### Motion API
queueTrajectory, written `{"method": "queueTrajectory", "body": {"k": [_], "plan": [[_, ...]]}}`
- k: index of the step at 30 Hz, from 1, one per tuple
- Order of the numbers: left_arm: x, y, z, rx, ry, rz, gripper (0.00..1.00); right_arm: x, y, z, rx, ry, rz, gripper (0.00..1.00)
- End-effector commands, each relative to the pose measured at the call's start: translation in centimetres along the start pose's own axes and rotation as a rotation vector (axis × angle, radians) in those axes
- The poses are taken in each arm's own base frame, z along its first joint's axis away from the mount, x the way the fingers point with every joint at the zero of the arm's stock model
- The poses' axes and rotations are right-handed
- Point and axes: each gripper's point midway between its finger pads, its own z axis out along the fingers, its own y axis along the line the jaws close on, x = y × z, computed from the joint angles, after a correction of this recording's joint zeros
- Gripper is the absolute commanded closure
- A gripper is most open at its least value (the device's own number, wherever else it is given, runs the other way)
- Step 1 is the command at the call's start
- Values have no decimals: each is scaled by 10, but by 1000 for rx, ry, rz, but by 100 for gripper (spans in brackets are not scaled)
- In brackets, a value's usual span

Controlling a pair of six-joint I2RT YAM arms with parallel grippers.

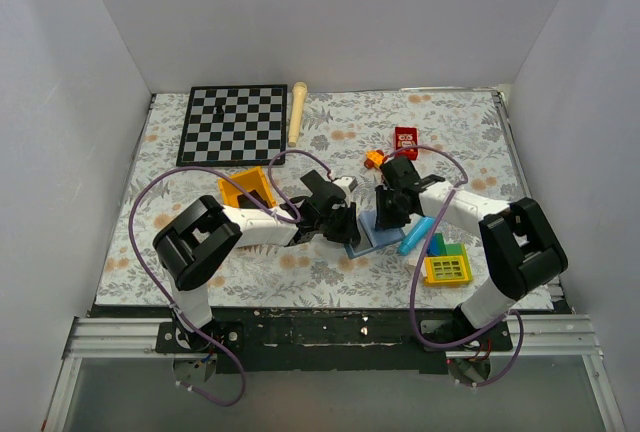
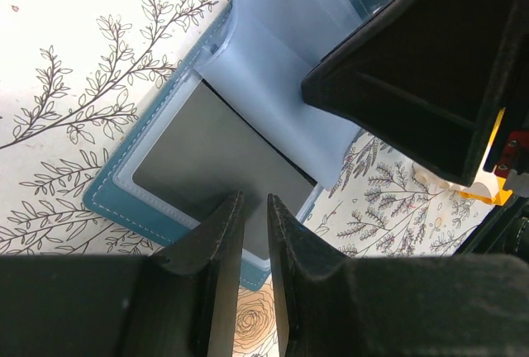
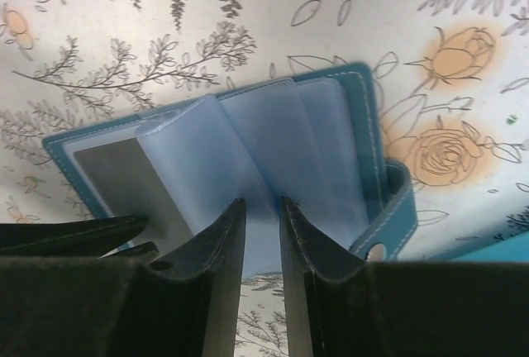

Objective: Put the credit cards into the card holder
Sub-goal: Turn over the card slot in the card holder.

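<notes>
Card holder [image 1: 368,237] lies open on table [image 1: 450,142]; we see grey window [image 2: 215,159] in left pocket. Left gripper [image 2: 254,200] at its edge, right gripper [image 3: 263,204] straddling sleeves [image 3: 273,126]: narrow gaps, grip unclear to us. Blue tube [image 1: 415,235] just beside right edge.

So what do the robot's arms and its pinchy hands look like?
Both the left arm and the right arm are white tubes joined by chunky black blocks. A thin purple cable loops along each one. The left gripper and the right gripper are black, each with two flat, wedge-shaped fingers that narrow towards the tips.
</notes>
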Motion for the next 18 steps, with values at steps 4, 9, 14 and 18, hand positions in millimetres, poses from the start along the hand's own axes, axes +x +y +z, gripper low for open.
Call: {"method": "queueTrajectory", "body": {"k": [4, 9, 14, 18], "plan": [[21, 19, -4, -74, 47, -5, 82, 1, 37, -2, -217, -8, 3, 69], [24, 22, -7, -84, 47, -13, 82, 2, 48, 1, -284, 9, 35, 69], [28, 25, -7, -89, 51, -21, 83, 4, 57, 2, -352, 26, 57, 69], [27, 25, -13, -97, 41, -25, 85, 6, 56, 5, -350, 36, 63, 70]]}}
